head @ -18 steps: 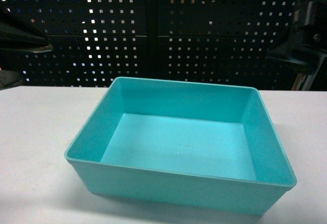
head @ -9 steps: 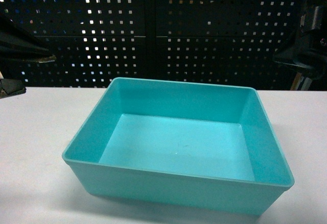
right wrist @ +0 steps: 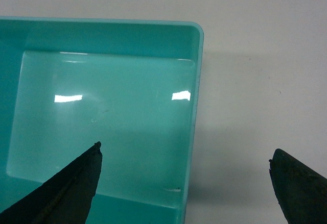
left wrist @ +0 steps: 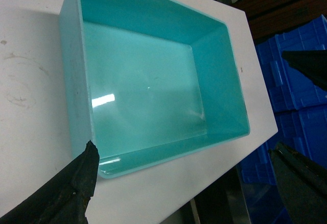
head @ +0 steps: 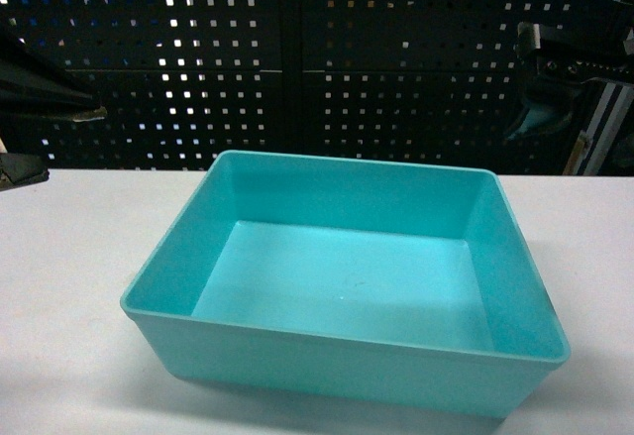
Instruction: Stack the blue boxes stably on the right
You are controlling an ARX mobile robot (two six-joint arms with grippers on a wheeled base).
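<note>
Light turquoise smooth plastic tub [head: 347, 281] sits empty; both claws spread apart, right gripper [right wrist: 185, 175] still above and away from its 3 o'clock wall, so lower it there before closing.

A white bench [head: 69, 257] fills the lower part of the frame. One turquoise tub [head: 347, 286] sits directly on it, centre frame, open side up. In the left wrist view, faint scuff marks [left wrist: 20, 81] show at left of the tub.

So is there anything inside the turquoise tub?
No, the turquoise tub is empty: its smooth floor is bare in the head view, showing only light reflections.
</note>
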